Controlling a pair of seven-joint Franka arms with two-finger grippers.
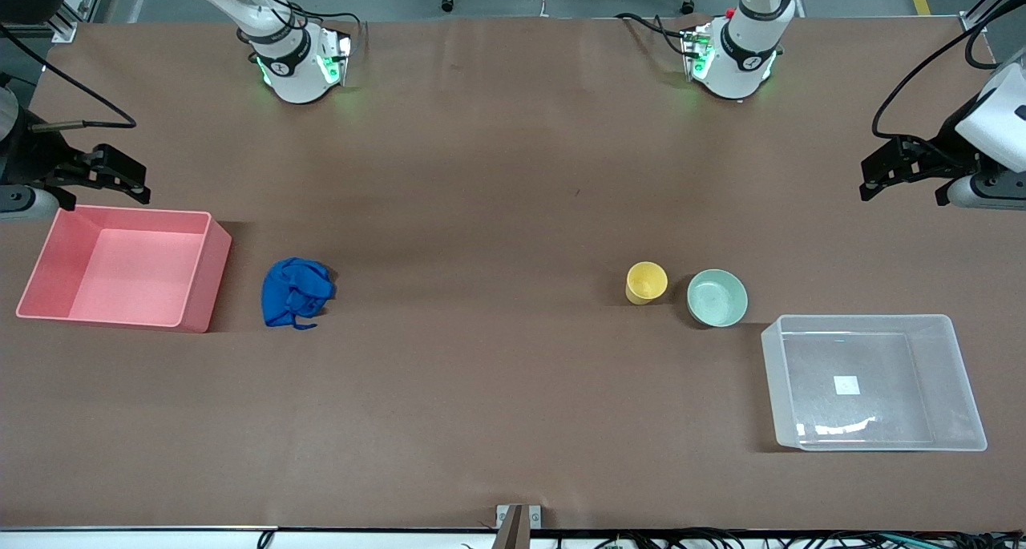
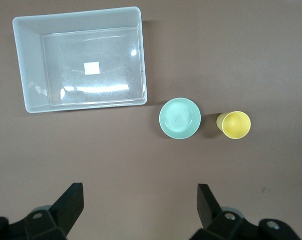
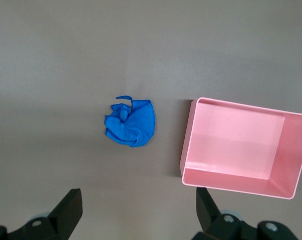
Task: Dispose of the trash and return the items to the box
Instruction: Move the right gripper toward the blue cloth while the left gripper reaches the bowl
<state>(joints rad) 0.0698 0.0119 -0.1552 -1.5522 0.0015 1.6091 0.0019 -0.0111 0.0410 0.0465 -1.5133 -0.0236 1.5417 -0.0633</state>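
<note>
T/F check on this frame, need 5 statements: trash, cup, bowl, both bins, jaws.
1. The blue wad lies on the table beside the pink bin. True.
2. The yellow cup sits inside the clear tub. False: it stands on the table, beside the green bowl.
3. The clear tub holds nothing but a white sticker on its bottom. True.
4. The left gripper is shut on the green bowl. False: its jaws are open, up over bare table.
5. The right gripper holds the wad. False: its jaws are open and empty, above the table.
</note>
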